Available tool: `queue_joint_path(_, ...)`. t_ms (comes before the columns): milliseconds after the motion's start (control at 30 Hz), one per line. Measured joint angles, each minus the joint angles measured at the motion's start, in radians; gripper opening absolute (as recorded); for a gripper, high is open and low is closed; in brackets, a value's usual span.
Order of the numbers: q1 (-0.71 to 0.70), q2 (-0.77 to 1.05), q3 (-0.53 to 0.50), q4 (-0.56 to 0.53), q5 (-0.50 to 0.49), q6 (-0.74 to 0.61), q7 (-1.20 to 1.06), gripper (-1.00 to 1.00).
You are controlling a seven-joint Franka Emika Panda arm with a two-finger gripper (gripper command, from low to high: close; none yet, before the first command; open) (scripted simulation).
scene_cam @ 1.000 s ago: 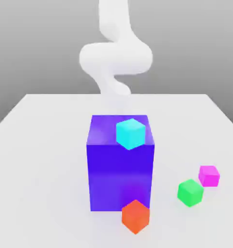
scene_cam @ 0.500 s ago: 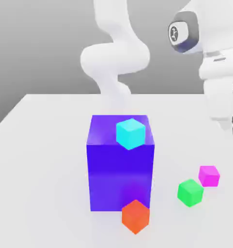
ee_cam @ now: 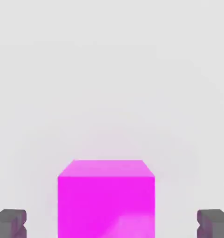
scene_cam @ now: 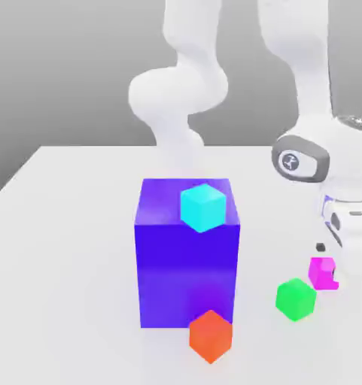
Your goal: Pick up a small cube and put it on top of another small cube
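Magenta small cube (ee_cam: pixel 106 197) between spread pincer (ee_cam: pixel 112 222) fingertips (ee_cam: pixel 10 221), green cube (scene_cam: pixel 295 298) beside, no legible writing

- No words, numbers or brand names can be read on anything here.
- The only mark is a small pale emblem on the dark round cap (scene_cam: pixel 291 162) on the side of the robot arm (scene_cam: pixel 319 154); its form cannot be made out.
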Motion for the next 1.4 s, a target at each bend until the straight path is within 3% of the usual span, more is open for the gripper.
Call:
queue_joint_path(233, 0.002, 0.002, -0.002, 0.000, -0.001, 0.000, 0.001, -1.00)
queue_joint_path(433, -0.038, -0.192, 0.063, -0.039, 0.107, -0.154, -0.080, -1.00)
queue_joint_path(1000, -0.204, -0.383, -0.030, -0.034, 0.171, -0.347, -0.856, -1.00)
queue_joint_path(1333, -0.198, -0.199, -0.042, -0.021, 0.171, -0.176, -0.897, -1.00)
queue_joint_path(1367, -0.197, -0.178, -0.045, -0.022, 0.165, -0.156, -0.893, 1.00)
queue_joint_path(1400, -0.197, -0.178, -0.045, -0.022, 0.165, -0.156, -0.893, 1.00)
